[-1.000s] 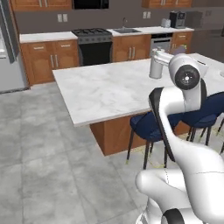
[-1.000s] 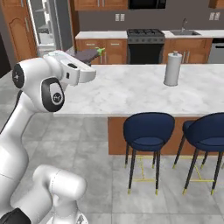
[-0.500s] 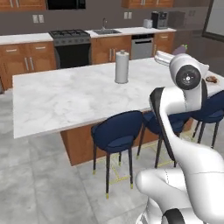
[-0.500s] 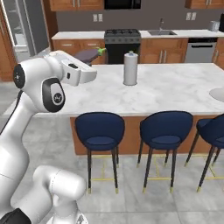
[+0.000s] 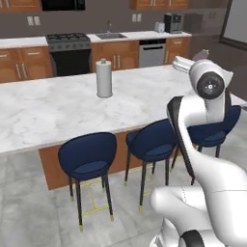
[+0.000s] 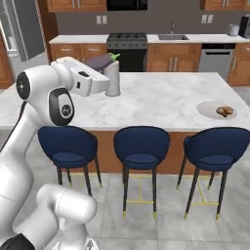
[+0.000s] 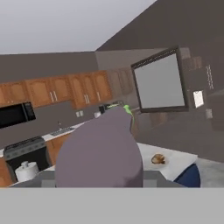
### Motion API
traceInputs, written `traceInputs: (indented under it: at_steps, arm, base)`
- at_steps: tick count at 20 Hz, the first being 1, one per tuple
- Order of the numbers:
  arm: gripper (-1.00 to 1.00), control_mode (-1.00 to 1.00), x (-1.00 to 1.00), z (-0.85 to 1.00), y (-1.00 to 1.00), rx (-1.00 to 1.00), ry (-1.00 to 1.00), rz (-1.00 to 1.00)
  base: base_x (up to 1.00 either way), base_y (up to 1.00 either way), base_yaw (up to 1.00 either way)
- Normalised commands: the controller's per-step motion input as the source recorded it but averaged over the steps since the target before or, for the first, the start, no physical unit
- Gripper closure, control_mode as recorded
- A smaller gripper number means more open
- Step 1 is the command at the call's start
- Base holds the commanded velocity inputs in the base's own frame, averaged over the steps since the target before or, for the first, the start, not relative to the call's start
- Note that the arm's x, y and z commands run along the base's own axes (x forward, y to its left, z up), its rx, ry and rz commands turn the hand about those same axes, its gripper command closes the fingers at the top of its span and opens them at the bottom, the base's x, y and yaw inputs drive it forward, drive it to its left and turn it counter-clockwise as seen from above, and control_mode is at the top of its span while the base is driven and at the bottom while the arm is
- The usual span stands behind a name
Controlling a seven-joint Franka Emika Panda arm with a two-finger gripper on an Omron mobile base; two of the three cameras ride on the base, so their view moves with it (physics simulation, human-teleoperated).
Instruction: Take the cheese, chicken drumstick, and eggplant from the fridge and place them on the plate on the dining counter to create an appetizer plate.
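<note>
Jaws (image 6: 100, 66) part-open, clamped on eggplant (image 6: 101, 60), carried high above near-left edge of worktop (image 6: 161, 97). Long axis of eggplant along the hand, green stem end leading. Plate (image 6: 217, 110) well off to the right on worktop, drumstick (image 6: 225, 111) already on it; hand view puts plate (image 7: 162, 162) ahead, right of eggplant (image 7: 100, 151). No legible writing or brands.

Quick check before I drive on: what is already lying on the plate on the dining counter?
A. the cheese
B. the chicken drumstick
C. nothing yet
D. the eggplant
B: a small brown chicken drumstick lies on the plate, while the purple eggplant is at the gripper, clear of the dining counter.
</note>
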Motion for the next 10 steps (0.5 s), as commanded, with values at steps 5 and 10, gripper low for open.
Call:
traceInputs:
  at_steps: [5,10]
  arm:
    - [1.00,1.00,0.00,0.00,0.00,0.00,0.00,0.00]
    - [1.00,1.00,0.00,0.00,0.00,0.00,0.00,0.00]
  base:
    - [0.13,-1.00,0.31]
    - [0.17,-1.00,0.31]
